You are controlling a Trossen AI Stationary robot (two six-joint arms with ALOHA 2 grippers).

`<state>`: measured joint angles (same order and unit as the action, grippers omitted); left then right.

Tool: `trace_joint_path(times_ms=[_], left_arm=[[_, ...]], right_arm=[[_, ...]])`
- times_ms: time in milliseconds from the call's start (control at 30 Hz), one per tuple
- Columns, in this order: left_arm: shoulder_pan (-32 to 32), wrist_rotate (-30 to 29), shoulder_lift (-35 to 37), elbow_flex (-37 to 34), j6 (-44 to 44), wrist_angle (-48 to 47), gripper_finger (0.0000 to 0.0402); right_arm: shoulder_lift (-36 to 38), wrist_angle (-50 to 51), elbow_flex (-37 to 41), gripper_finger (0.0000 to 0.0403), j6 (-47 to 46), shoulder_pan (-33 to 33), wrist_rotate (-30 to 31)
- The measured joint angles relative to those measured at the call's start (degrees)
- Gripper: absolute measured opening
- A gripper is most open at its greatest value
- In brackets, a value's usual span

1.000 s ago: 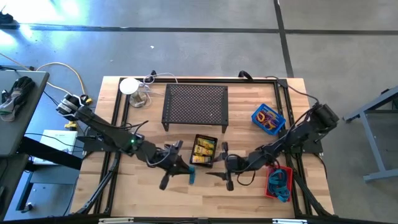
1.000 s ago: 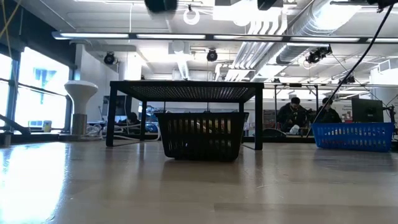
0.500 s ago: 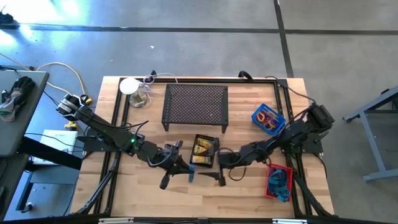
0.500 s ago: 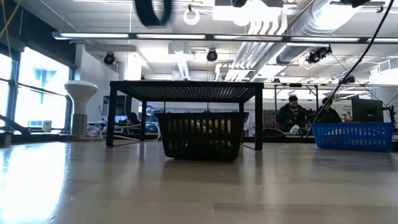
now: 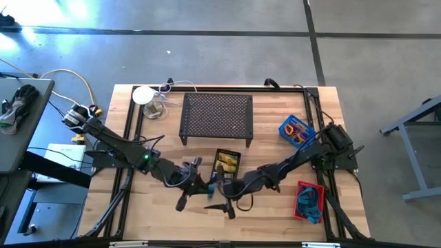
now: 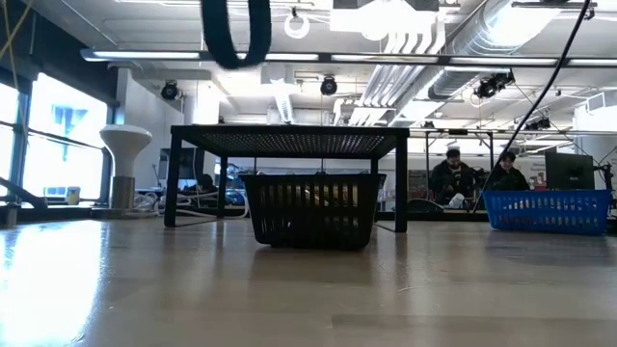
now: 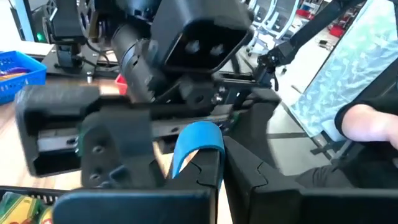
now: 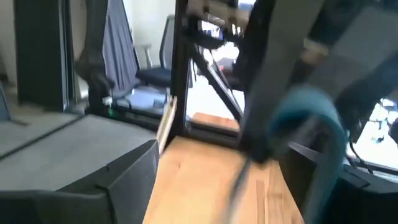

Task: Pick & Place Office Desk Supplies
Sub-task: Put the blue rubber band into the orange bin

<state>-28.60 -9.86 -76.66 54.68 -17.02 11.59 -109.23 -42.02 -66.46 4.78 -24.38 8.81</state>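
Over the near middle of the wooden table (image 5: 151,213), the left gripper (image 5: 209,190) holds a flat blue rubber-band loop (image 5: 213,192) pinched between its closed fingers; in the left wrist view the loop (image 7: 198,142) arches up from between the dark pads. The right gripper (image 5: 222,204) hangs just beside it, fingers spread wide and holding nothing, apparently lined up to receive the band, so a hand-over looks to be the step in hand.

Judging from how things lie, sorting is well under way. The small black mesh basket (image 5: 227,165), standing in front of the large black perforated metal stand (image 5: 216,116), already holds yellow rectangular packets (image 5: 225,164). The small blue mesh basket (image 5: 297,131) at the table's right holds little coloured rings (image 5: 296,129), and the small red mesh basket (image 5: 308,200) near the right front corner holds blue bands (image 5: 310,201). No loose supplies show on the table top, so the held loop may be among the last to place, probably in the red basket.
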Motion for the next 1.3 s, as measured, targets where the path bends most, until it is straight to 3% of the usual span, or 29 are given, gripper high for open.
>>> trace_joint_path(times_ms=[133, 267, 600, 967, 1300], left_arm=[[-1.0, -0.1, 0.1, 0.0, 0.5, 0.0, 0.0003], [-1.7, -0.7, 0.2, 0.0, 0.7, 0.0, 0.0003], [-2.4, -1.0, 0.2, 0.0, 0.7, -1.0, 0.0003], [-3.5, -1.0, 0.0, 0.0, 4.5, -1.5, 0.0011], [-4.3, -2.7, -2.7, 0.0, 8.0, -0.2, 0.0115]], right_arm=[[0.0, 2.2, 0.0, 0.0305, 0.4, 0.0, 0.5], [0.0, 2.9, -0.1, 0.0257, 1.5, 0.0, 1.2], [0.0, 3.3, -0.1, 0.0017, 2.0, 0.0, 3.3], [0.0, 4.4, -0.1, 0.0001, 3.1, 0.0, 2.9], [0.0, 7.8, -0.1, 0.0001, 3.0, -0.1, 3.1]])
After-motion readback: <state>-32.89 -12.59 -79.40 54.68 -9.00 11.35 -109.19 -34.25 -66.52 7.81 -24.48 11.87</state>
